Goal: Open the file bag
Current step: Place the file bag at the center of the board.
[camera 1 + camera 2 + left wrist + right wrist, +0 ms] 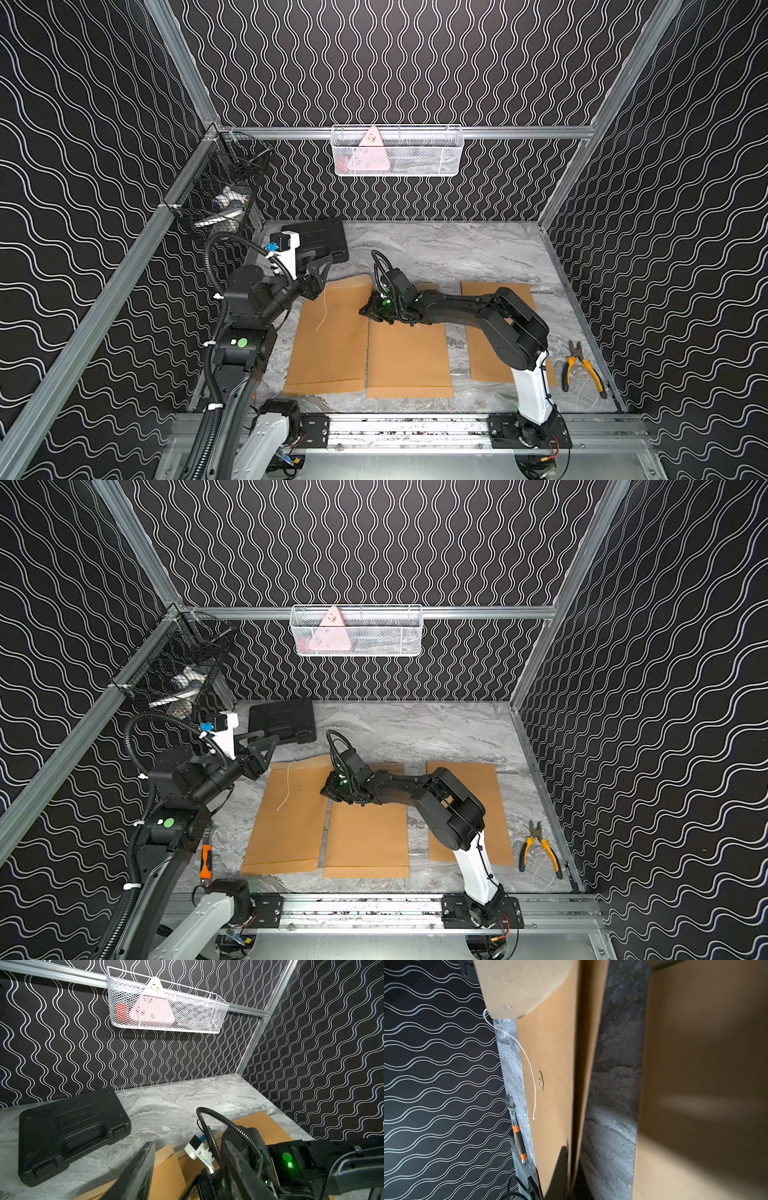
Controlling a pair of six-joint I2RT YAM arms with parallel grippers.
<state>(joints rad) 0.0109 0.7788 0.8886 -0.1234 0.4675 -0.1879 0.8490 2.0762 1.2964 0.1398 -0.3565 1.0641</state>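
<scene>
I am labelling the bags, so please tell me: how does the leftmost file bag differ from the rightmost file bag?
The leftmost file bag has its flap lifted and its string loose; the rightmost file bag lies flat and shows no string. The leftmost one lies close beside the middle bag; the rightmost lies apart, partly under the right arm. Both are brown and lie on the marble table.
</scene>
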